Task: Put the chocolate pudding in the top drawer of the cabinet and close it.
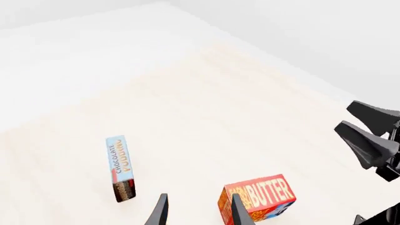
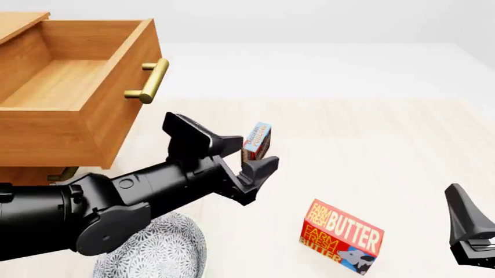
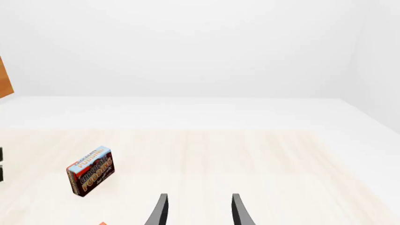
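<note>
Reaching with my left gripper (image 2: 246, 155) spread, nothing held, I see the small blue-and-brown chocolate pudding box (image 2: 256, 142) upright on the bench; the orange-brown wooden top drawer (image 2: 101, 121) stands open, still unfilled.

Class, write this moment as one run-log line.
top drawer: open, empty | chocolate pudding: upright on table, ungrasped | left pincer: open, near pudding | right pincer: open, idle

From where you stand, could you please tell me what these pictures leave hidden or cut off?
- Lower drawer: front view, hidden behind the pulled-out top drawer and the left arm.
- Chocolate pudding: front view, lower part covered by the left gripper.
- Right gripper: front view, cut off by the frame edge.
- Patterned plate: front view, partly hidden by the left arm and cut by the bottom edge.
</note>
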Controlling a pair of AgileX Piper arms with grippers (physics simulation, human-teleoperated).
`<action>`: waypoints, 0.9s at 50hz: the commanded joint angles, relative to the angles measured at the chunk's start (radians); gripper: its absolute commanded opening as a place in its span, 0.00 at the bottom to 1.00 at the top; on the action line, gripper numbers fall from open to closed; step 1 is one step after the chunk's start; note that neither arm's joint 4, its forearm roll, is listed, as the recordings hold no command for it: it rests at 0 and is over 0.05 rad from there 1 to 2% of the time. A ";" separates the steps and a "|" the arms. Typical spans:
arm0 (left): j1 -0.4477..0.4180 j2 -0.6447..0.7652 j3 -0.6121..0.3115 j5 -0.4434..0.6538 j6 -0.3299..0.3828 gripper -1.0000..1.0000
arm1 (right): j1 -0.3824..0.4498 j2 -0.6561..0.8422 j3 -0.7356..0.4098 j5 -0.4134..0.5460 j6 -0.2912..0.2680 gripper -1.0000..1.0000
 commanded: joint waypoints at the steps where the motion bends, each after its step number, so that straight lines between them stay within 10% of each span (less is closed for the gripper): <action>1: 0.039 0.054 -0.098 0.108 -0.050 1.00 | 0.000 0.000 0.000 0.000 0.000 1.00; 45: 0.176 0.222 -0.256 0.236 -0.139 1.00 | 0.000 0.000 0.000 0.000 0.000 1.00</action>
